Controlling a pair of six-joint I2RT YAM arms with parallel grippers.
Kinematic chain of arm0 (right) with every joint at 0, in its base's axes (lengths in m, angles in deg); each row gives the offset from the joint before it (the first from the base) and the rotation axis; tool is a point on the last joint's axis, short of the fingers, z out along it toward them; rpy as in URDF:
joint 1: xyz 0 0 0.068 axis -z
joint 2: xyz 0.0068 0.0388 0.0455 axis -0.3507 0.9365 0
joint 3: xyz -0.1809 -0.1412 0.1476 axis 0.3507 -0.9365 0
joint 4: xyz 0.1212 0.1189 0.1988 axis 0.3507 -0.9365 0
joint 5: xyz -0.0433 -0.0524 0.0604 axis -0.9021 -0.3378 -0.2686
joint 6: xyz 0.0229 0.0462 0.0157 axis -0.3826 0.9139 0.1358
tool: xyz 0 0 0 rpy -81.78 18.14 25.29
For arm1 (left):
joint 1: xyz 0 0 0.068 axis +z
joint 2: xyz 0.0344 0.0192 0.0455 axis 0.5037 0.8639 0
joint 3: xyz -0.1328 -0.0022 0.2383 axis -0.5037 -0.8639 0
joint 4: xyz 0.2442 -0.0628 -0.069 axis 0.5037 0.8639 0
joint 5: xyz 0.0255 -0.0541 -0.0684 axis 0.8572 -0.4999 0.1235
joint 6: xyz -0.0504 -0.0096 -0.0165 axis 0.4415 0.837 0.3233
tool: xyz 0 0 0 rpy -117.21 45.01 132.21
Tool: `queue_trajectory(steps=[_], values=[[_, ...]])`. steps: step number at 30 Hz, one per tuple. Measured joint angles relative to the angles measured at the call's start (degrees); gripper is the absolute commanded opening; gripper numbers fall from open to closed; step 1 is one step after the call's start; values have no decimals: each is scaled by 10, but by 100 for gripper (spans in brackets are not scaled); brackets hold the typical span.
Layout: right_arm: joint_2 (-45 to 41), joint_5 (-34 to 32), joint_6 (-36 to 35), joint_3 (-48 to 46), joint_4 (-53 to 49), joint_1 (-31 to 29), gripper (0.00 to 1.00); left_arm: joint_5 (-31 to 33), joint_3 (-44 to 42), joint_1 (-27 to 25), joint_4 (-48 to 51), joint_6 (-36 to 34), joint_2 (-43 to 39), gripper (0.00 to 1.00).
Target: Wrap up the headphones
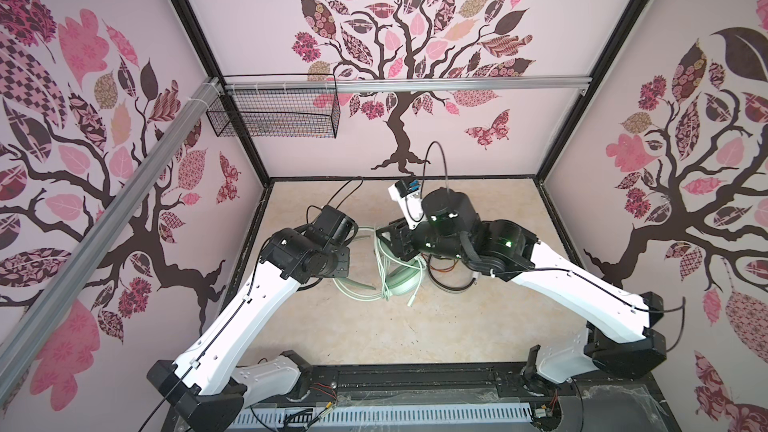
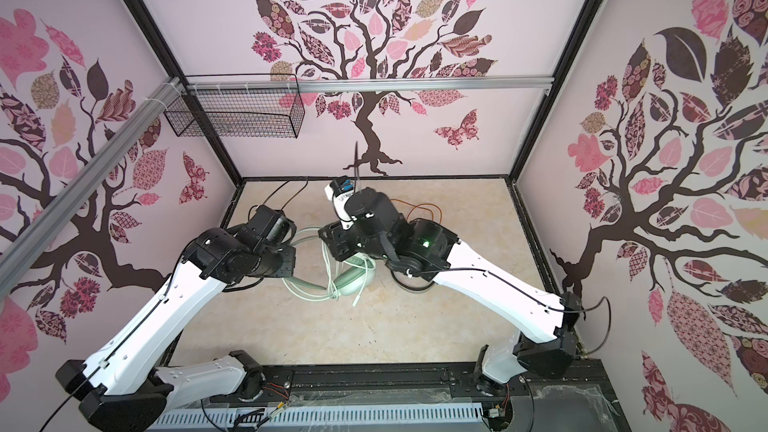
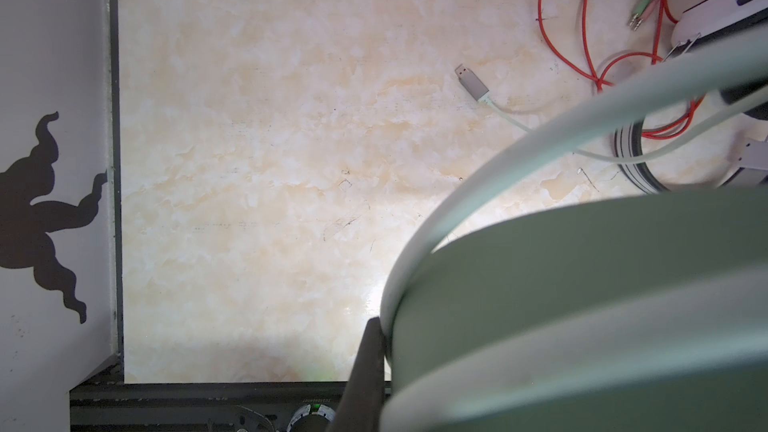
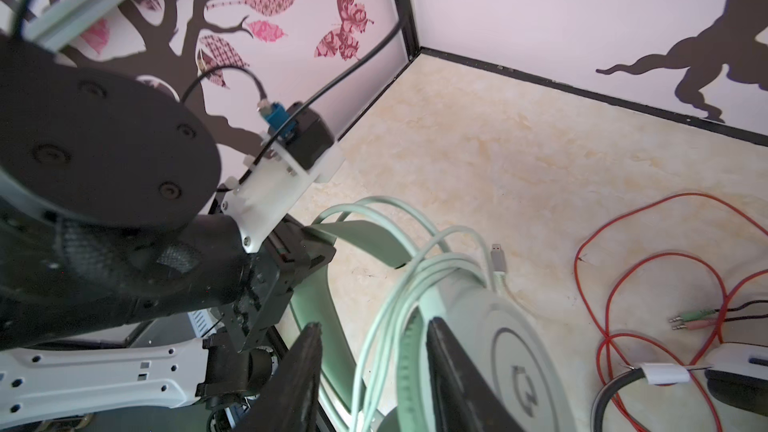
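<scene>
Green headphones [image 1: 399,280] hung above the centre of the surface [image 1: 332,326], with the cord [image 4: 386,284] mostly looped on and the plug [image 4: 497,257] loose. Left gripper [image 4: 311,251] clenched the headband [image 4: 357,238]; right gripper [image 4: 374,324] was released. White pair [image 4: 731,371], at 3 o'clock, was not yet wrapped.

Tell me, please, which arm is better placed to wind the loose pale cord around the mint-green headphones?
The right, probably. The right gripper is opening above the pale cord beside the ear cup. The left gripper is shut on the headband, so it is busy steadying the pair.
</scene>
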Motion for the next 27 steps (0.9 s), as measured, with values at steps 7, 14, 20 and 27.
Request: queue_trajectory(steps=[7,14,20,27], values=[[-145,124,60,-229,97,300,45,8,75,0,34,-12,34,0],[-137,228,104,-460,211,316,47,18,189,0,38,-18,77,0],[-106,260,125,-579,307,255,54,23,245,0,46,-21,117,0],[-37,216,153,-614,466,136,54,28,306,0,51,-24,150,0]])
